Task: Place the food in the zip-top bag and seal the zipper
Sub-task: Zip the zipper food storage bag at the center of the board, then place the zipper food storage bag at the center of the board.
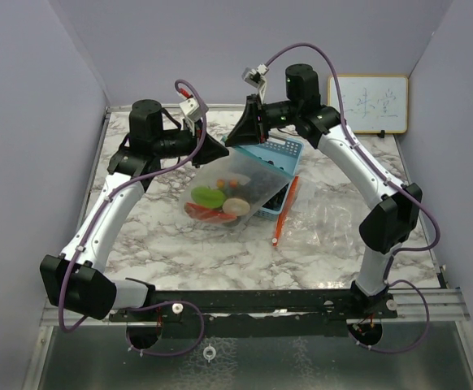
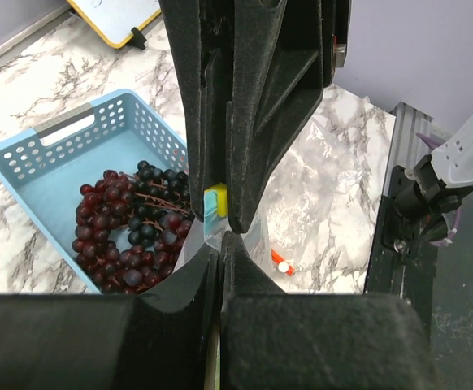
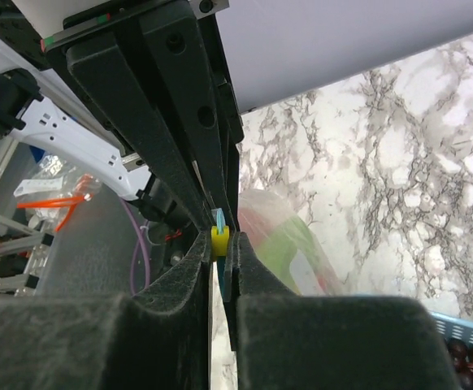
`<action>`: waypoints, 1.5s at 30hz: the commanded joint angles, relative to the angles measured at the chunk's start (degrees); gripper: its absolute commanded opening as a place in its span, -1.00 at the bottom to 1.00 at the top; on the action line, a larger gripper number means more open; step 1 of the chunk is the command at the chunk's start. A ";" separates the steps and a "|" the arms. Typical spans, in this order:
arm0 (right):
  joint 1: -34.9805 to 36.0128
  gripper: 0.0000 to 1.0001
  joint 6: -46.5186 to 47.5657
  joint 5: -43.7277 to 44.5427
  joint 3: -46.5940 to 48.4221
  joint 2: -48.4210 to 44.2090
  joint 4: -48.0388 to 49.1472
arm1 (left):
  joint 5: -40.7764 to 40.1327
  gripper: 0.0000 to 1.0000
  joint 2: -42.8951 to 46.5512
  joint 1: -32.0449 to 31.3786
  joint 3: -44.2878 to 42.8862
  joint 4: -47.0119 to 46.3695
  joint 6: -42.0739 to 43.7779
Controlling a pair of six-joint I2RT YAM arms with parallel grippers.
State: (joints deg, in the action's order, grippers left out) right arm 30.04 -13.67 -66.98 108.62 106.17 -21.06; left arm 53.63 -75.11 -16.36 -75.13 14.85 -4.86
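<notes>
The clear zip-top bag (image 1: 224, 191) hangs between my two grippers with its top edge held up. Inside it are a green leaf (image 1: 208, 197), a red watermelon wedge (image 1: 204, 213) and a pale round piece (image 1: 236, 205). My left gripper (image 1: 219, 150) is shut on the bag's top edge (image 2: 220, 237). My right gripper (image 1: 245, 134) is shut on the zipper at its yellow slider (image 3: 219, 239), which also shows in the left wrist view (image 2: 215, 198). A dark purple grape bunch (image 2: 131, 227) lies in the light-blue basket (image 2: 74, 138), outside the bag.
The basket (image 1: 281, 154) stands just behind the bag. An orange zipper (image 1: 284, 210) lies right of it, along the edge of a crumpled clear plastic bag (image 1: 326, 219). A small whiteboard (image 1: 368, 103) leans at the back right.
</notes>
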 commanded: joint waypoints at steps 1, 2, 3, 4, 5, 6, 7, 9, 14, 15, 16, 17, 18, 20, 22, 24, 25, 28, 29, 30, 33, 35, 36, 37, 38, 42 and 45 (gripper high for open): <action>0.10 -0.92 1.92 -1.43 0.56 0.27 -2.32 | -3.66 -1.00 1.37 0.09 -1.82 1.50 3.32; -0.35 -0.92 2.80 -0.91 -0.37 -0.41 -2.93 | -4.71 -1.00 1.42 0.33 -2.16 2.39 4.10; -1.03 -0.92 3.13 -0.69 -1.37 -1.04 -3.10 | -5.69 -1.00 1.45 0.60 -2.20 3.00 4.64; -1.88 -0.92 3.25 -0.43 -2.39 -1.70 -3.23 | -6.50 -1.00 1.50 0.93 -2.21 3.47 5.05; -2.72 -0.92 3.41 -0.28 -3.16 -2.27 -3.42 | -7.40 -1.00 1.41 1.09 -4.05 4.06 5.51; -3.40 -0.92 3.81 -0.19 -3.89 -2.92 -3.69 | -8.30 -1.00 1.42 1.33 -4.59 4.59 5.78; -4.08 -0.92 4.39 0.04 -4.57 -3.54 -4.13 | -9.27 -1.00 1.30 1.50 -5.11 4.96 5.94; -5.06 -0.92 5.56 0.70 -6.20 -4.66 -4.96 | -11.58 -1.00 1.33 1.88 -6.38 5.45 6.00; -5.95 -0.92 7.40 2.32 -12.75 -7.51 -6.34 | -15.27 -1.00 1.45 2.95 -10.07 6.55 5.62; -5.96 -0.92 7.76 2.76 -14.13 -8.01 -6.62 | -15.63 -1.00 1.50 3.06 -10.97 6.84 5.63; -5.96 -0.92 8.27 3.25 -15.54 -8.53 -7.00 | -16.13 -1.00 1.46 3.13 -11.98 7.21 5.73; -5.96 -0.92 8.83 3.83 -16.68 -9.05 -7.45 | -16.44 -1.00 1.40 3.17 -12.99 7.67 5.96; -6.00 -0.92 9.43 4.64 -17.75 -9.50 -7.76 | -16.85 -1.00 1.34 3.18 -14.13 8.19 6.35; -6.17 -0.93 10.43 6.29 -19.66 -10.35 -8.34 | -18.53 -1.00 1.01 3.18 -16.34 9.86 7.87; -6.58 -0.94 10.97 7.77 -21.73 -11.09 -8.51 | -21.59 -1.00 0.77 3.18 -18.13 11.90 10.61; -6.83 -0.94 11.44 10.31 -23.67 -11.91 -8.69 | -25.67 -1.00 0.81 3.18 -19.51 14.07 12.90; -6.90 -0.94 11.55 12.29 -24.46 -12.36 -8.87 | -27.51 -1.00 0.87 3.18 -20.01 14.88 13.95; -7.01 -0.94 11.64 23.38 -26.27 -13.41 -9.82 | -32.53 -1.00 1.25 3.18 -20.66 16.32 15.93; -7.08 -0.94 11.57 27.54 -26.36 -13.52 -10.41 | -33.91 -1.00 1.35 3.18 -20.60 16.46 16.15; -7.02 -0.94 11.56 30.87 -26.24 -13.55 -10.93 | -35.04 -1.00 1.51 3.18 -20.44 16.53 16.26; -7.14 -0.93 10.82 38.21 -24.46 -12.95 -12.51 | -36.67 -1.00 1.68 3.18 -19.72 16.22 15.85; -7.10 -0.78 9.72 40.69 -21.99 -12.09 -14.01 | -37.11 -1.00 1.81 3.20 -19.17 15.91 15.14; -7.15 -0.68 8.92 42.28 -20.69 -11.71 -15.05 | -38.69 -1.00 1.85 3.18 -18.82 15.70 14.63; -7.17 -0.60 7.98 44.02 -19.45 -11.42 -15.99 | -40.55 -1.00 1.96 3.15 -18.29 15.43 14.03; -7.10 -0.41 6.64 47.27 -18.70 -11.53 -16.70 | -42.80 -1.00 2.19 3.13 -17.58 15.14 13.74; -7.11 0.45 -1.04 62.32 -18.10 -14.74 -18.49 | -55.89 -1.00 2.92 3.16 -14.64 13.83 11.76; -7.11 0.83 -4.67 71.16 -17.37 -15.64 -22.97 | -62.41 -1.00 3.21 3.10 -11.94 12.67 9.72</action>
State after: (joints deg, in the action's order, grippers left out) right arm 23.20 -11.44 -14.52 89.01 93.67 -36.71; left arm 5.78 -73.73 -13.56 -89.73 31.70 7.73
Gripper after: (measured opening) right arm 0.803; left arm 0.010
